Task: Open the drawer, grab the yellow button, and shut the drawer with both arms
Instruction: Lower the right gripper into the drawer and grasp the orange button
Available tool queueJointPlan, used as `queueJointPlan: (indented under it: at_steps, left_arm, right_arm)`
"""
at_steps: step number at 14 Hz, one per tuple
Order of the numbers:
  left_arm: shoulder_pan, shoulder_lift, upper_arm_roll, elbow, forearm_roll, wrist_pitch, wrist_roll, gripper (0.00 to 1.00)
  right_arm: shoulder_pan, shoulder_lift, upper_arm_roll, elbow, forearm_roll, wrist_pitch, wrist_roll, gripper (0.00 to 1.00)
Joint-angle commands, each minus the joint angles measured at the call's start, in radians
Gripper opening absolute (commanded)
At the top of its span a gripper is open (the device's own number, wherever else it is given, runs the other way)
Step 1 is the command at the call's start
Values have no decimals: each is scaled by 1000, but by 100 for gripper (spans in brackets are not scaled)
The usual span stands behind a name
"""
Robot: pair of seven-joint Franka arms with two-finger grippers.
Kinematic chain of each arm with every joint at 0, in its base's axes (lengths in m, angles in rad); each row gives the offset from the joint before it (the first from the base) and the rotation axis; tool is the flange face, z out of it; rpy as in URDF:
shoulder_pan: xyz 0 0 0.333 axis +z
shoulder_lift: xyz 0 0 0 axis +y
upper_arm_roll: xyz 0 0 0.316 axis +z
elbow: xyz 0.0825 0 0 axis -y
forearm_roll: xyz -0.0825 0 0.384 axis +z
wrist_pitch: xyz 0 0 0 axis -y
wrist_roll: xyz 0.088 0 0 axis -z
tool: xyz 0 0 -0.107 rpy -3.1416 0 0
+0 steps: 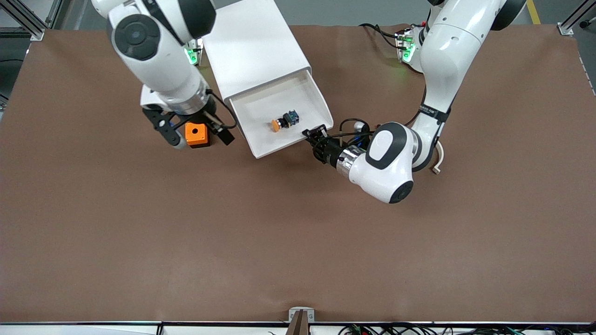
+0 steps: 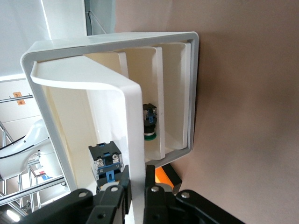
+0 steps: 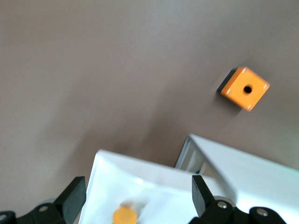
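Front view: button [image 1: 284,121] lies sideways in drawer [image 1: 321,105]

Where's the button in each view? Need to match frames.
Front view: button lies in the open white drawer, orange cap to the left.
Left wrist view: probably the black-and-blue body inside the drawer, beside the left gripper shut on the drawer's lip; cap hidden.
Right wrist view: orange cap only, under the open right gripper.
Shared landmark: the white drawer.
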Motion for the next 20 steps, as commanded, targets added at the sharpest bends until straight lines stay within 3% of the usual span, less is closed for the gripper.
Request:
queueJointPlan:
  at_steps: [1, 3, 5, 6, 9, 14, 15, 18, 20]
  left_arm:
    - [10, 16, 6, 40, -6, 25, 53, 51]
    - [21, 10, 7, 42, 3, 23, 56, 75]
    - [59, 10, 7, 58, 4, 22, 67, 88]
    - [74, 8, 16, 61, 6, 23, 78, 100]
    - [84, 7, 100, 97, 6, 22, 153, 100]
    - [77, 7, 185, 112, 16, 26, 517, 100]
    - [70, 7, 211, 111, 38, 37, 588, 100]
    - [68, 5, 207, 111, 223, 58, 630, 100]
    - [12, -14, 203, 111, 422, 66, 654, 100]
  right_arm:
    - [100, 52, -13, 4, -34, 65, 145, 100]
    - [155, 91, -13, 7, -69, 108, 239, 100]
    - [188, 124, -13, 7, -71, 134, 300, 100]
    - [209, 138, -13, 7, -73, 145, 327, 100]
    - [242, 168, -13, 10, -71, 153, 373, 100]
    - [260, 204, -12, 13, -68, 182, 405, 100]
    - [260, 208, -12, 12, -65, 185, 405, 95]
    - [278, 216, -12, 13, -53, 197, 410, 42]
    - [280, 217, -12, 12, -54, 197, 430, 0]
